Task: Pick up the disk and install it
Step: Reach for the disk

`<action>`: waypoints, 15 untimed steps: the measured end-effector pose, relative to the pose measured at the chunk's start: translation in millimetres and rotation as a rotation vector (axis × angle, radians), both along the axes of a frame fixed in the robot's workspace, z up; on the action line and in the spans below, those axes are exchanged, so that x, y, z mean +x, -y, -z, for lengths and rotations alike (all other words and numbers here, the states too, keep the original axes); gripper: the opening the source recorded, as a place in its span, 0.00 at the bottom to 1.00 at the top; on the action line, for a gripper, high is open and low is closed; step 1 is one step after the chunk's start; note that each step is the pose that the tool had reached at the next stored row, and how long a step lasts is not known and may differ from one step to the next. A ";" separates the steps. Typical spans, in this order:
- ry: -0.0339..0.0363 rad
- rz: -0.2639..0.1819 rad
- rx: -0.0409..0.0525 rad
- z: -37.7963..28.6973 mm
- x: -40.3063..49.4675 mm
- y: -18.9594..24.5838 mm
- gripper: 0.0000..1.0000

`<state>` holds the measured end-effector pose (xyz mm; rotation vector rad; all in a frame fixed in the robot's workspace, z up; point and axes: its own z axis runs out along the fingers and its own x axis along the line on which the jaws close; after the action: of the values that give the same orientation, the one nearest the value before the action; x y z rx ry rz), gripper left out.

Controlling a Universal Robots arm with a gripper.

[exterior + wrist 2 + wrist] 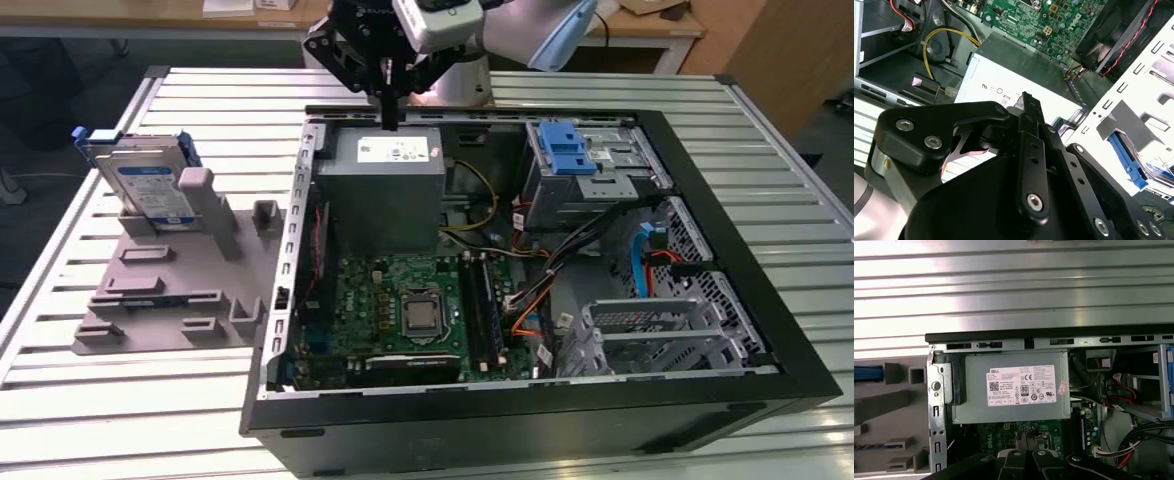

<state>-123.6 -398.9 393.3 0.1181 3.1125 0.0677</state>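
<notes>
1. Slatted table [80, 400] carries everything
2. Open case [747, 400] lies on its side, and its near wall cuts off the board's front edge
3. Grey supply [387, 190] sits in the case's far corner, toward the exterior view's left
4. Grey stand [160, 300] lies beside the case, at the exterior view's left
5. Disk [144, 185] stands on end in the stand, well apart from me, long axis roughly upright, label toward the exterior camera; a post hides its lower corner
6. My claw [390, 120] hangs over the supply's far edge, fingers pressed together, pinching nothing
</notes>
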 end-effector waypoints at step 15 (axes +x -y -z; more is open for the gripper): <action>0.0000 0.000 0.0000 1.4 -9.9 0.0 0.11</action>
<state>-133.5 -398.9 391.9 0.1180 3.1125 0.0677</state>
